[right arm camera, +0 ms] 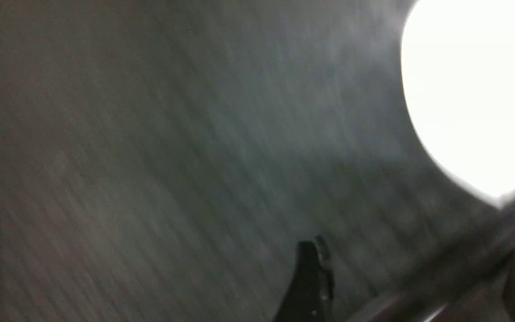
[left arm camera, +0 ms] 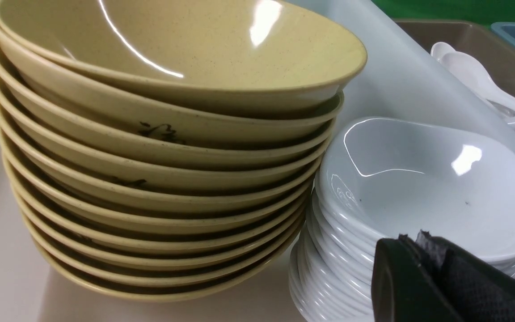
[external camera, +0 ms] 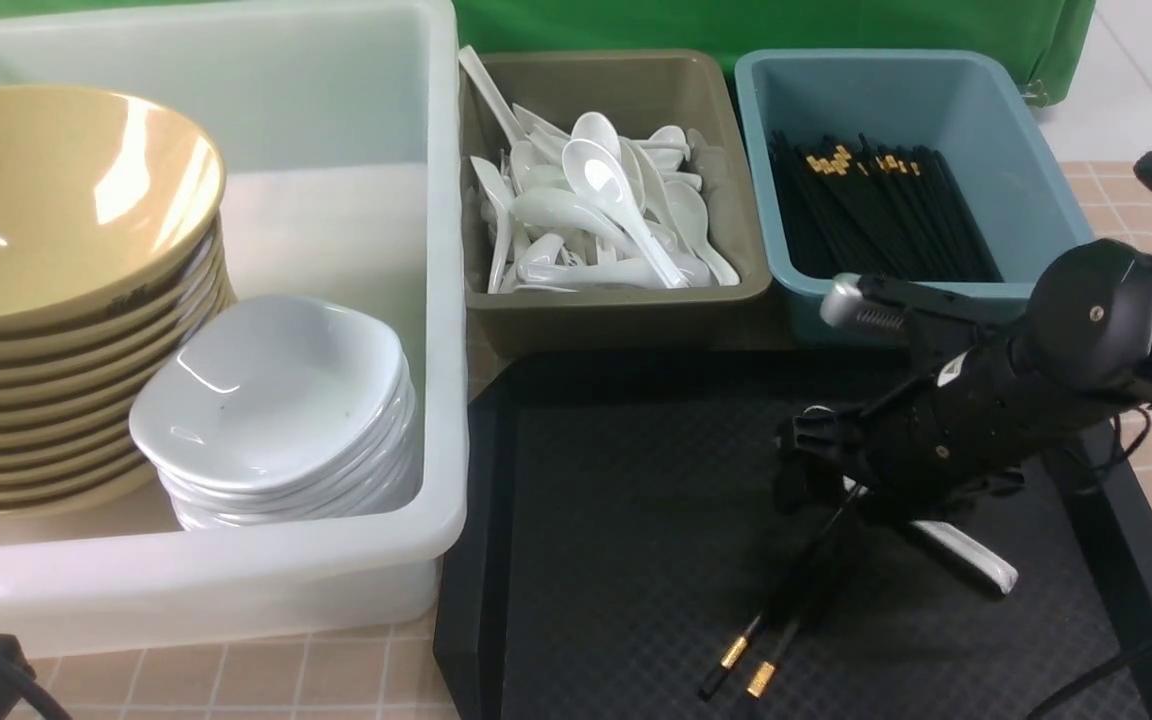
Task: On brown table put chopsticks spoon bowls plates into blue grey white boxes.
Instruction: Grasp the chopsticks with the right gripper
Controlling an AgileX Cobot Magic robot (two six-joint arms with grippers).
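The table is largely covered by the white tub, in which the bowls are stacked beside the plates. A black tray lies to the right, with the spoon-filled grey box and the blue box behind it. The right fingers are spread apart over loose chopsticks and a spoon on the tray. The left fingers are pressed together, empty, by the plates.

Mustard bowls; white plates; black gold-banded chopsticks; black diamond-textured tray.
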